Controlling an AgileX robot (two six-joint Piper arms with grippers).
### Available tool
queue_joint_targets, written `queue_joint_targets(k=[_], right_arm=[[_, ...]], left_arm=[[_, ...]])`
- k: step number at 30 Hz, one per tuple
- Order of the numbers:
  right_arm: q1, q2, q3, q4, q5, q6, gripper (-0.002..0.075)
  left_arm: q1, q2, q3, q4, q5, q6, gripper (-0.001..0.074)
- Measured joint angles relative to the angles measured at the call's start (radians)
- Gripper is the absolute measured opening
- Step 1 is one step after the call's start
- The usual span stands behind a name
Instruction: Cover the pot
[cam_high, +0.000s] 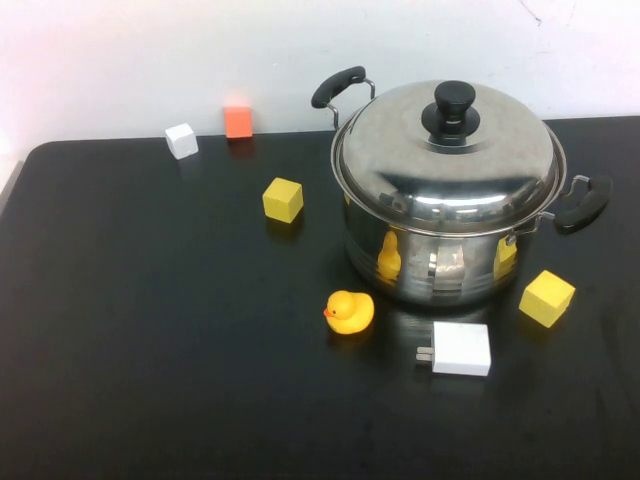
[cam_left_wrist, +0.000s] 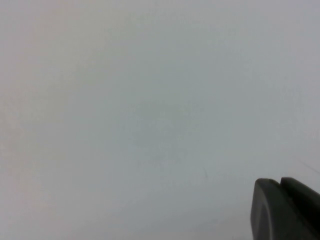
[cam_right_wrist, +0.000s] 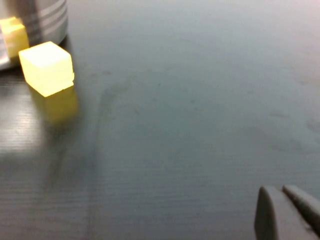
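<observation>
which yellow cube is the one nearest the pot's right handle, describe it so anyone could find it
Start at the big steel pot, lid already on, toward the table's right. The yellow cube sits on the table below its right handle, beside the white charger. The other yellow cube lies left of the pot.

A yellow duck (cam_high: 349, 312) sits on the black table (cam_high: 150, 350). Just right of the duck lies a white charger (cam_high: 460, 348). A yellow cube (cam_high: 546, 298) lies farther right of the duck; another yellow cube (cam_high: 283, 199), a white cube (cam_high: 181, 140) and an orange cube (cam_high: 238, 121) lie beyond the duck, to its left.
</observation>
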Motion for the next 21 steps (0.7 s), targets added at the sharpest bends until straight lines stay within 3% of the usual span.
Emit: queue_joint_targets(k=[7,11,15,21], right_arm=[[0.000,0.000,0.000,0.000,0.000,0.000,-0.0002],[0.000,0.000,0.000,0.000,0.000,0.000,-0.0002],[0.000,0.000,0.000,0.000,0.000,0.000,-0.0002],[0.000,0.000,0.000,0.000,0.000,0.000,-0.0002]], left_arm=[[0.000,-0.149,0.009,-0.032,0.023,0.010,-0.0001],[0.000,-0.270,0.135,-0.069,0.065,0.017,-0.0001],[0.000,-0.398,0.380,-0.059,0.028,-0.059,-0.0001],[0.000,-0.584,0.830,0.111,-0.229,-0.334,-0.0001]])
